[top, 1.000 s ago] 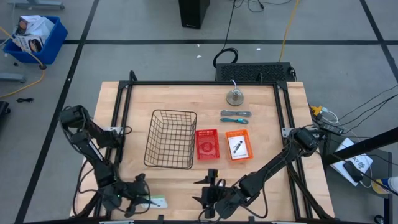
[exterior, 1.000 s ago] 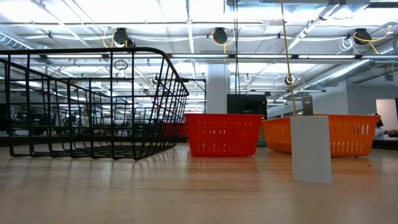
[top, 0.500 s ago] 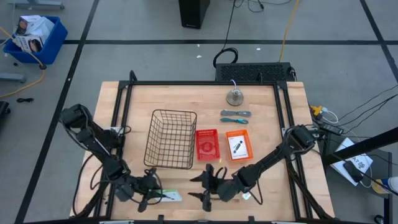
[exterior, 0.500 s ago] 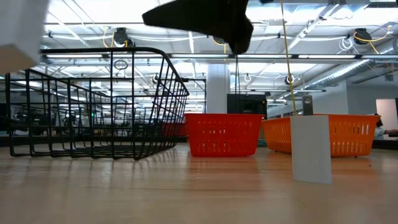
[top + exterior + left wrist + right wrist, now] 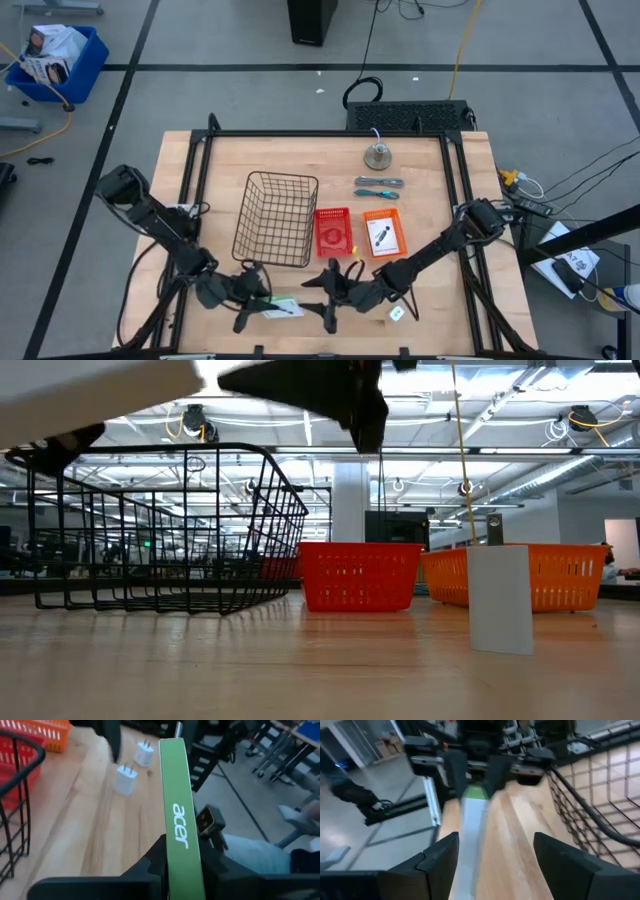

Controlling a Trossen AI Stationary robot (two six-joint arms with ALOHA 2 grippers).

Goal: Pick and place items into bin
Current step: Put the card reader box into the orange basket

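My left gripper [image 5: 256, 299] is near the table's near edge, below the black wire basket [image 5: 275, 220], shut on a thin pale-green strip [image 5: 282, 308] marked "acer" [image 5: 180, 831]. My right gripper [image 5: 329, 291] is open, just right of it and facing it; its wrist view looks at the strip [image 5: 474, 795] between its spread fingers [image 5: 440, 865]. Two tiny white plug blocks [image 5: 125, 779] [image 5: 144, 754] stand on the wood; one is seen from above as a block [image 5: 397, 313]. Two blue-grey tools [image 5: 380, 185] lie near the far edge. My left gripper pinches the green strip between its two fingers [image 5: 156, 851], which are on the strip's end nearest the wrist [image 5: 181, 851]. The strip runs out lengthwise ahead of the fingers, on edge. It is lifted clear of the table, its free end [image 5: 296, 311] pointing toward the table's right.
A red bin [image 5: 333, 232] and an orange bin [image 5: 382, 232] sit right of the basket, the orange one holding a flat white box or card with a dark picture on it. A round metal object [image 5: 377, 155] lies near the far edge. In the low view a white block [image 5: 500, 600] stands before the orange bin.
My left gripper has moved from the near edge toward the table's right and far side, carrying the green strip up off the wood. My right gripper has drawn toward the far edge and slightly left, uncovering a white block near the near edge.
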